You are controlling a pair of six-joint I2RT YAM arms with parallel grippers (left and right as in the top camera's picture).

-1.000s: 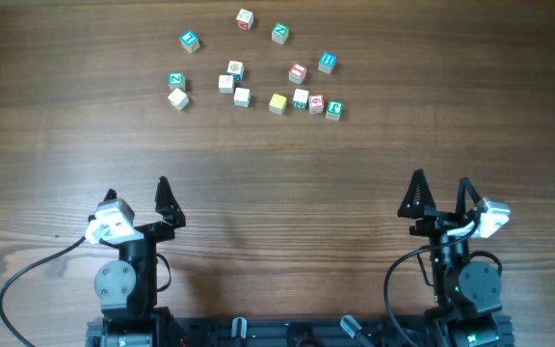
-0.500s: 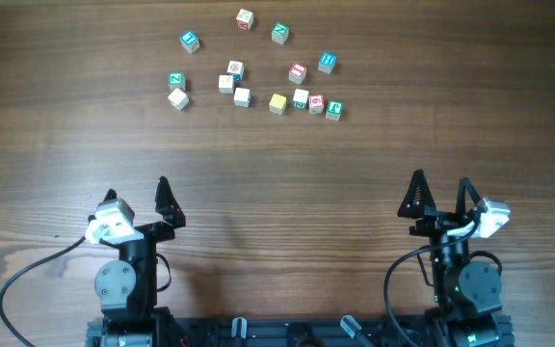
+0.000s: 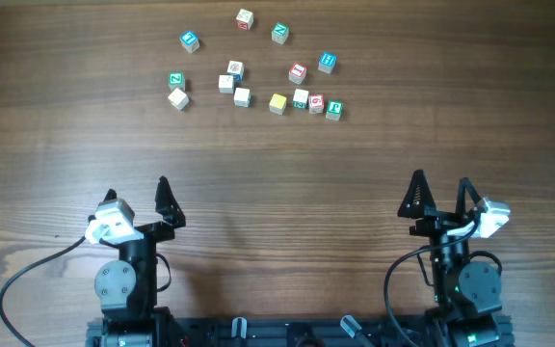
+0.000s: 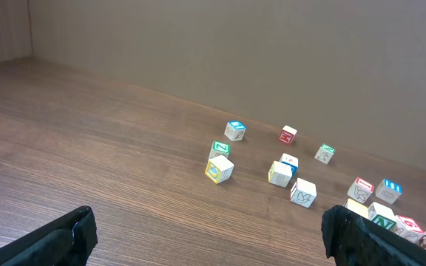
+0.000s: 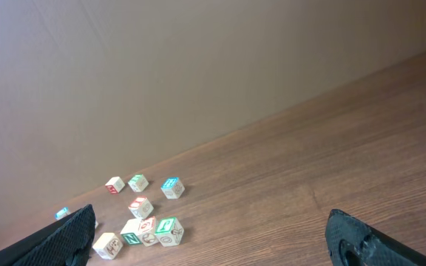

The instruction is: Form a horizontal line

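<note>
Robot lab: wood table [image 3: 277, 164], plain wall [image 4: 272, 44]

Overhead: marks on the scattered cubes [image 3: 234, 69] are too small for you to read. Left wrist view: the row [image 4: 383, 214] runs off the right edge, one end tucked behind the left gripper's fingertip [image 4: 353, 236]. Right wrist view: a blue cube [image 5: 63, 213] sits partly behind the right gripper's fingertip [image 5: 58, 240] — face unreadable.
</note>
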